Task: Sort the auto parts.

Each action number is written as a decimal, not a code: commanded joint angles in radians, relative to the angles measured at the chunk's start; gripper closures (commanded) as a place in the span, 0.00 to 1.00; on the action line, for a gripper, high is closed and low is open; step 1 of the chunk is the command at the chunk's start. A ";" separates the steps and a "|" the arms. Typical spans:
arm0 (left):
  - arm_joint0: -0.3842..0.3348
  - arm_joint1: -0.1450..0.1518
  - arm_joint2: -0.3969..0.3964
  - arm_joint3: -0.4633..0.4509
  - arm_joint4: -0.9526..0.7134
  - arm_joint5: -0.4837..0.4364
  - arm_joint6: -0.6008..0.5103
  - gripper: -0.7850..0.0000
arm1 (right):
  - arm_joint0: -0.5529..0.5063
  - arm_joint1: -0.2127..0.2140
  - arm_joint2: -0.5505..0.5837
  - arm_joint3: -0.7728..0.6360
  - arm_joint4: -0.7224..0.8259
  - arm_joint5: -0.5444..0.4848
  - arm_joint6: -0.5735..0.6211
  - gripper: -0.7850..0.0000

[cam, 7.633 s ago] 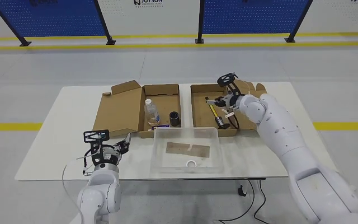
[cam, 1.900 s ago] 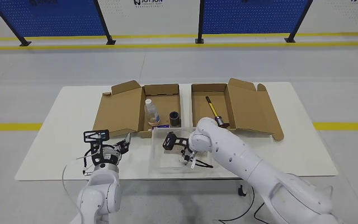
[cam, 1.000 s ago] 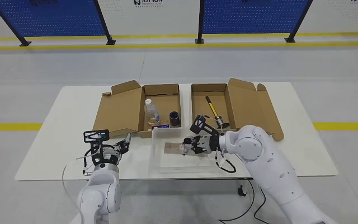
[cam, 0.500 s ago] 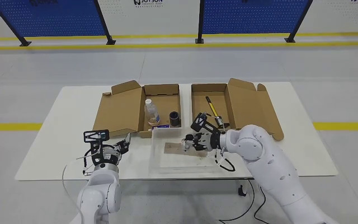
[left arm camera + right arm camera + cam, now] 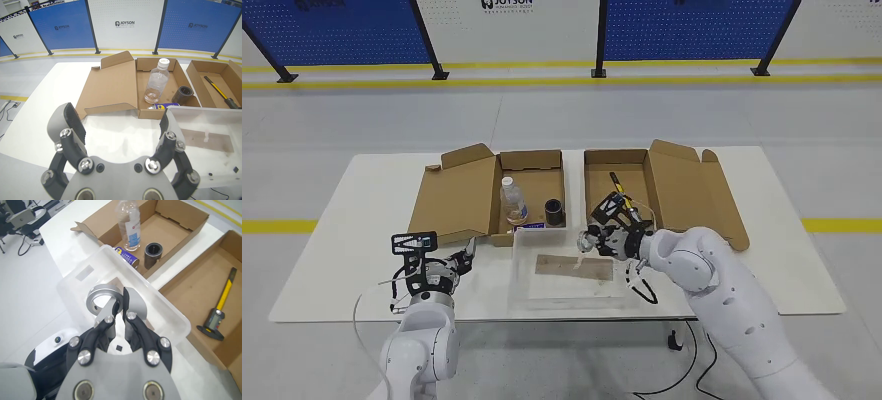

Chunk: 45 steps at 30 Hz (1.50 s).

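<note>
Gripping entry: silver ring point(image 5: 103, 298), pinched at its rim by the right gripper point(image 5: 120, 301). The jaws are closing narrowly on the ring's wall, one finger sitting inside the bore and one outside. The ring is hanging over the clear bin point(image 5: 151, 289), toward its far side. Being round, it has no long axis; its bore is facing the wrist camera.

Left gripper point(image 5: 118, 113): hovering over the table point(image 5: 37, 106) beside the bin, jaws spread wide, holding nothing.

Left carton point(image 5: 113, 85): holding an upright bottle point(image 5: 157, 83), a black cylinder point(image 5: 182, 94) and a lying spray can point(image 5: 164, 106).

Right carton point(image 5: 189, 285): holding a caliper point(image 5: 226, 294) lying flat.

The bin's wall is standing between the ring and both cartons.
</note>
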State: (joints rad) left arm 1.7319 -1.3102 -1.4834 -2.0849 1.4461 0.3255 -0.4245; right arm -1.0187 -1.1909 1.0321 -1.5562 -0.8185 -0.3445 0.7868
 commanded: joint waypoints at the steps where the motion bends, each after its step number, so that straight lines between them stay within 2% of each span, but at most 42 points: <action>1: 0.000 0.000 0.000 0.000 0.000 0.000 0.000 0.00 | -0.007 0.002 0.006 -0.019 -0.041 0.035 -0.003 1.00; 6: 0.000 0.000 0.000 0.000 0.000 0.000 0.000 0.00 | -0.010 0.006 0.006 -0.061 -0.180 0.114 -0.007 1.00; 15: 0.000 0.000 0.000 0.000 0.000 0.000 0.000 0.00 | 0.102 -0.006 -0.020 0.031 -0.313 0.175 0.038 1.00; 24: 0.000 0.000 0.000 0.000 0.000 0.000 0.000 0.00 | 0.276 -0.036 -0.053 0.274 -0.313 0.202 0.092 1.00; 28: 0.000 0.000 0.000 0.000 0.000 0.000 0.000 0.00 | 0.337 -0.053 -0.077 0.424 -0.293 0.204 0.120 1.00; 36: 0.000 0.000 0.000 0.000 0.000 0.000 0.000 0.00 | 0.442 -0.102 -0.144 0.694 -0.219 0.167 0.109 1.00; 45: 0.000 0.000 0.000 0.000 0.000 0.000 0.000 0.00 | 0.526 -0.170 -0.230 0.886 -0.161 0.111 0.061 1.00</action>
State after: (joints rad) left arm 1.7319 -1.3102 -1.4834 -2.0849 1.4461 0.3255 -0.4245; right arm -0.5042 -1.3543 0.8073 -0.6968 -0.9870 -0.2278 0.8563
